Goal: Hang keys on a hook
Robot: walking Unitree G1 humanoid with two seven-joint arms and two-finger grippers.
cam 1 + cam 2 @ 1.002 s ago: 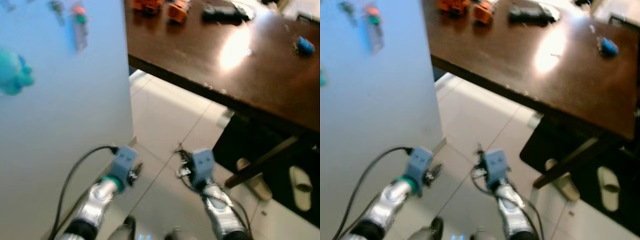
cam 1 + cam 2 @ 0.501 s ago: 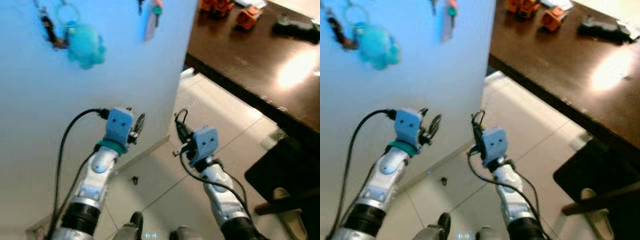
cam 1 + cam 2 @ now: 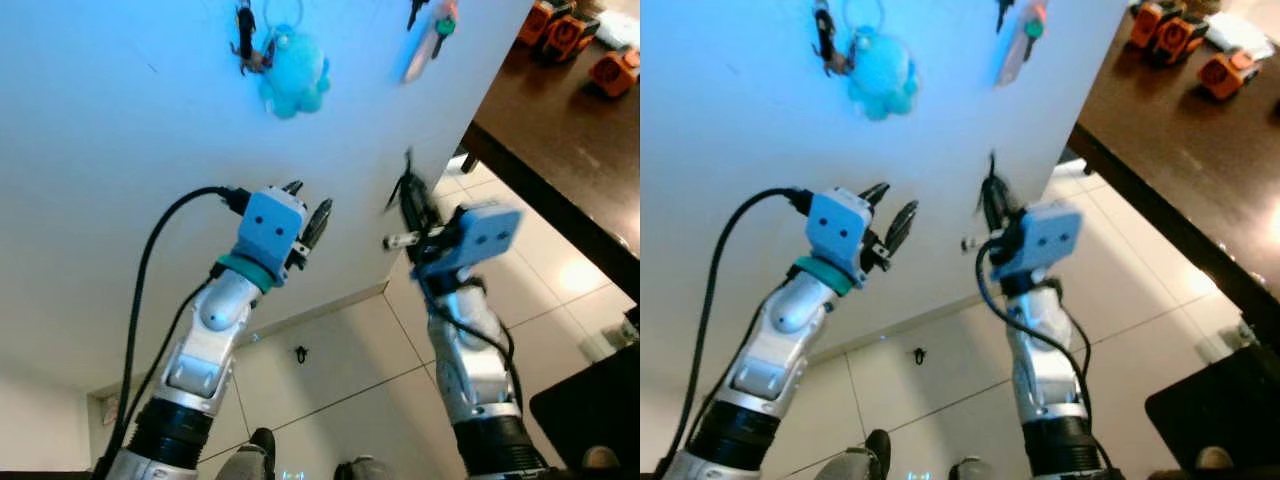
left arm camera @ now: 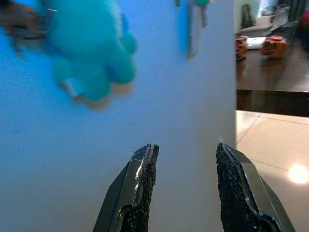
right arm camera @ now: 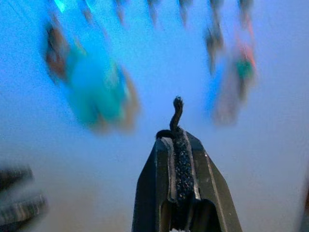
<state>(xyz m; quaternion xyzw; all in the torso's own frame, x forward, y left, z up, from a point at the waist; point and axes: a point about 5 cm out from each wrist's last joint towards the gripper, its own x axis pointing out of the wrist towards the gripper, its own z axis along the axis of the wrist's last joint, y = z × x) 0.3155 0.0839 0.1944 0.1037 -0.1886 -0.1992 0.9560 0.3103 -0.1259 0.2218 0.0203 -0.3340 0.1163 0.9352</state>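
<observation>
A pale blue wall (image 3: pixel 150 130) faces me. On it hang a teal plush key charm (image 3: pixel 293 75), a dark key bunch (image 3: pixel 245 45) beside it, and a green-and-pink key fob (image 3: pixel 430 40) further right. My right gripper (image 3: pixel 408 195) is raised below the fob and shut on the keys. Their thin black cord (image 5: pixel 176 113) pokes out past the fingertips (image 5: pixel 176 145). My left gripper (image 3: pixel 308 203) is raised below the plush charm, open, with nothing between its fingers (image 4: pixel 142 174). The hooks are blurred in the right wrist view.
A dark brown table (image 3: pixel 580 130) stands to the right of the wall's corner, with orange toy vehicles (image 3: pixel 560 30) on it. Pale floor tiles (image 3: pixel 350 380) lie below. A small dark thing (image 3: pixel 300 353) lies on the floor near the wall.
The camera has swung left from the table to the wall. Both arms have risen toward the hanging key charms. The right gripper has stayed shut on the keys.
</observation>
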